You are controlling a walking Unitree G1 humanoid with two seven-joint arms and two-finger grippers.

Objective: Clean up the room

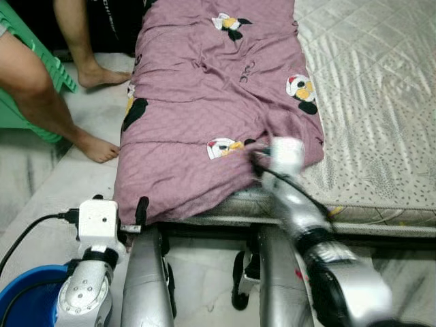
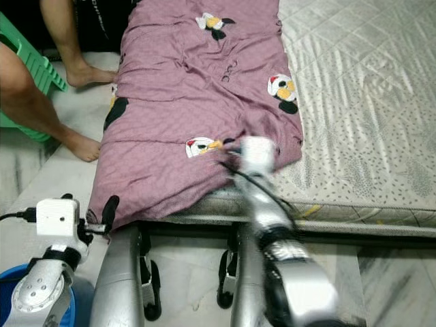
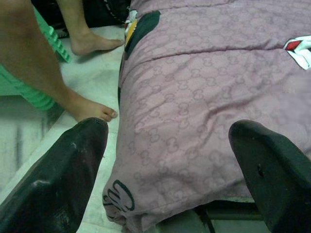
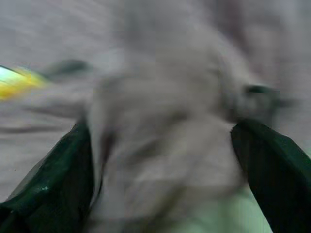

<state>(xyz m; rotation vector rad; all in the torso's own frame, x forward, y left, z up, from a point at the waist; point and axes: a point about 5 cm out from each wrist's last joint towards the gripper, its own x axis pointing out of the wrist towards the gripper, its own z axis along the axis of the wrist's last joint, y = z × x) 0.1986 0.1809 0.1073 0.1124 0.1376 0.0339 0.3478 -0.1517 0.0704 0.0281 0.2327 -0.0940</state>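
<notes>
A mauve blanket [image 1: 204, 102] with cartoon bird prints lies lengthwise on the left part of a grey quilted mattress [image 1: 368, 102], and its near end hangs over the bed's edge. My right arm reaches forward, so the right gripper [image 1: 262, 160] is at the blanket's near hem beside one of the prints. In the blurred right wrist view, its fingers stand apart with bunched blanket fabric [image 4: 160, 126] between them. My left gripper [image 3: 167, 160] is open and raised at the blanket's near left corner [image 3: 146, 204], not touching it.
A person's bare legs and feet [image 1: 95, 146] stand on the floor left of the bed, in front of a green plastic seat [image 1: 41, 61]. A blue bucket [image 1: 24, 300] and a black cable [image 1: 27, 235] are at the near left.
</notes>
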